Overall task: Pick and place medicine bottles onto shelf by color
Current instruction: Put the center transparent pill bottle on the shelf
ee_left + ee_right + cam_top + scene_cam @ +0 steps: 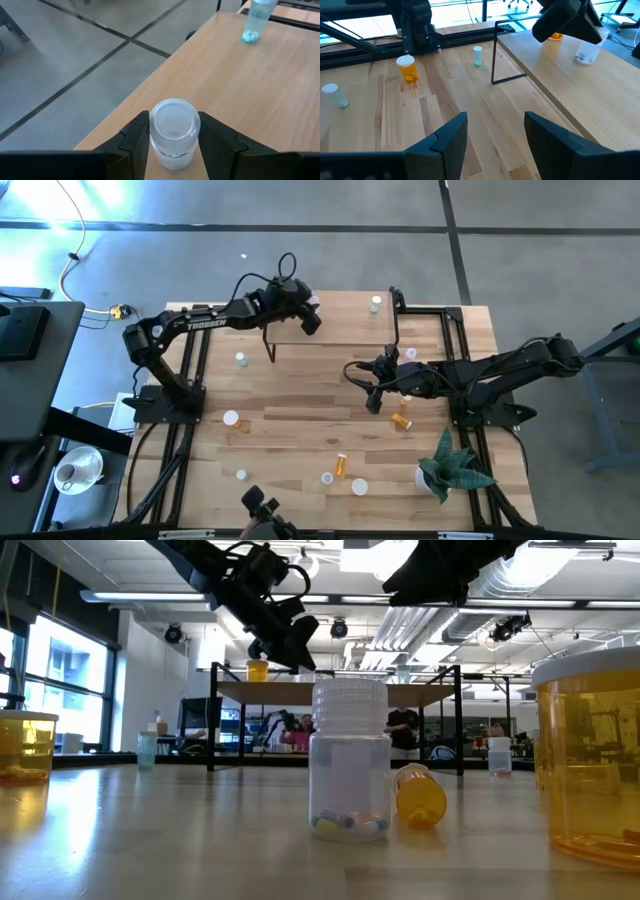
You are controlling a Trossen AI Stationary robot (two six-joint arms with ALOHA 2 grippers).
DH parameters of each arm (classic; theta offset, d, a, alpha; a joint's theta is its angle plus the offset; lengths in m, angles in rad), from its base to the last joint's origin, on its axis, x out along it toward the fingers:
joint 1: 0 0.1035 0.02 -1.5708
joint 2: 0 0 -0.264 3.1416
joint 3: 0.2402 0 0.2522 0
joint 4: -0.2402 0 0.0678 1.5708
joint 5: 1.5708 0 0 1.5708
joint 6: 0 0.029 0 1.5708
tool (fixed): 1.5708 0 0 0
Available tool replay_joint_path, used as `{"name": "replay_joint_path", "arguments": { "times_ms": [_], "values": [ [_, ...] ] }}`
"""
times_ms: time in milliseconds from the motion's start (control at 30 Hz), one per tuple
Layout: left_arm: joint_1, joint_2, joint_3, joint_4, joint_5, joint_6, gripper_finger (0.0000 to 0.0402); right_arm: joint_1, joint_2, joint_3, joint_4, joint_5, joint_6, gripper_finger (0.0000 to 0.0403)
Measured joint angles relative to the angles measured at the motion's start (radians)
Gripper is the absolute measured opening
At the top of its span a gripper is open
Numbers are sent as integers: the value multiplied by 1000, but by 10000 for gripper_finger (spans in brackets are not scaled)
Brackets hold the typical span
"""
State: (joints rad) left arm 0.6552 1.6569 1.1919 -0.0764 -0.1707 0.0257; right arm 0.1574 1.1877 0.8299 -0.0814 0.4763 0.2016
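medicine bottles (pixel 339 466): several orange, one in left claw (pixel 174 145).

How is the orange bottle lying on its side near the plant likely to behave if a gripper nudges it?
The orange bottle lies on its side, so it would probably roll. It looks small and light, likely skidding easily on the smooth table.

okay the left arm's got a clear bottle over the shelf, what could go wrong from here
The left pincer holds the clear bottle close to the shelf edge, so released there it might tip off onto the floor side. Another pale bottle already stands on the shelf, and swinging toward it could knock it over. The right pincer hangs open near the shelf leg; advancing might clip it.
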Motion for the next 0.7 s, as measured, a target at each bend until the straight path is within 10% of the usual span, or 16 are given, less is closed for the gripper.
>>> {"name": "replay_joint_path", "arguments": {
  "times_ms": [700],
  "values": [
    [0, 3, -3, 2, -2, -22, 176, 0, 0, 0, 0, 0, 0, 188]
  ]
}}
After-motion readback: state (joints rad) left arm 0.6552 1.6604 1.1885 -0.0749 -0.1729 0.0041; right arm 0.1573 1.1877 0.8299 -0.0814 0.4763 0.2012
